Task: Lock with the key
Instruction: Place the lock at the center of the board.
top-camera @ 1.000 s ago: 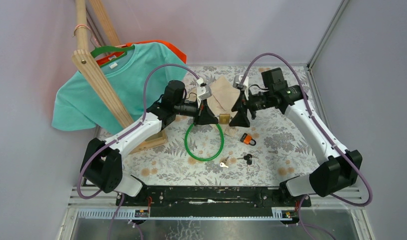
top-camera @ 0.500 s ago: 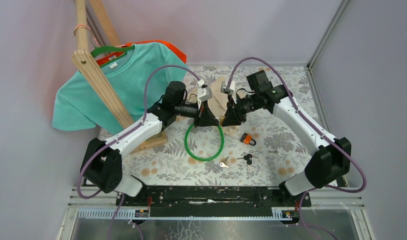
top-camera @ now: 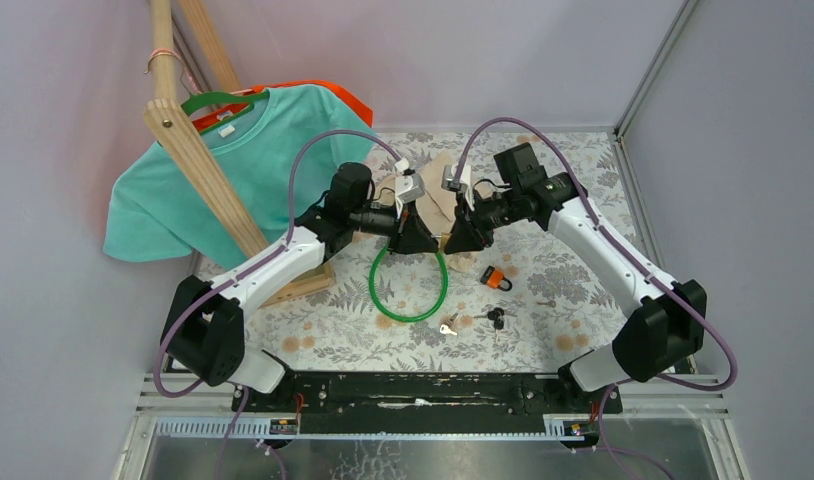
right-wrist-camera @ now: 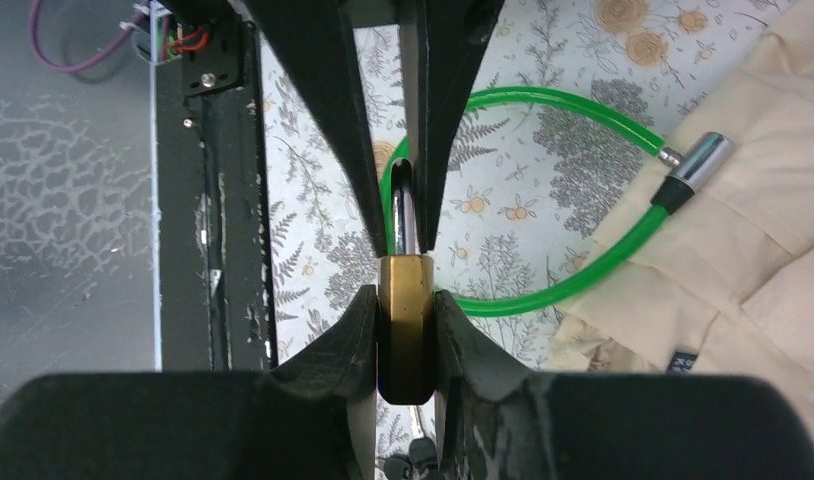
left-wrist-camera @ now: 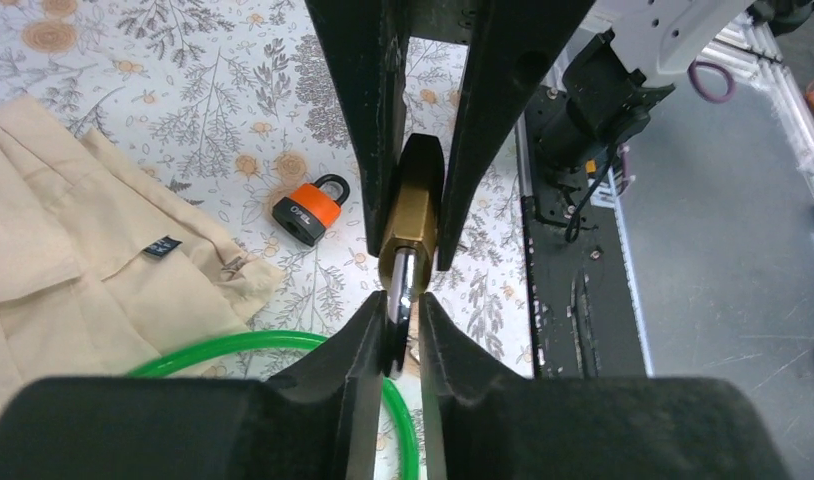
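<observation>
Left gripper (left-wrist-camera: 401, 316) and right gripper (right-wrist-camera: 408, 308) meet tip to tip on a brass padlock (left-wrist-camera: 413, 205), barring passage between them. Beneath lie a green cable (top-camera: 409, 319), an orange padlock (top-camera: 496, 278) and keys (top-camera: 496, 317). A wooden rack (top-camera: 198, 160) blocks the rear left. The table (top-camera: 583, 290) offers room front right.

- The brass padlock (left-wrist-camera: 411, 215) showed a golden-brown body and a silver shackle.
- The small padlock (left-wrist-camera: 309, 213) was orange over black.
- The cable loop (top-camera: 409, 290) was bright green.
- The table cover (top-camera: 563, 270) was white, printed with grey ferns and tan blossoms.
- The cloth (left-wrist-camera: 73, 250) was plain beige.
- The T-shirt (top-camera: 213, 180) was teal.
- One key (top-camera: 448, 326) looked silvery, though it was tiny.
</observation>
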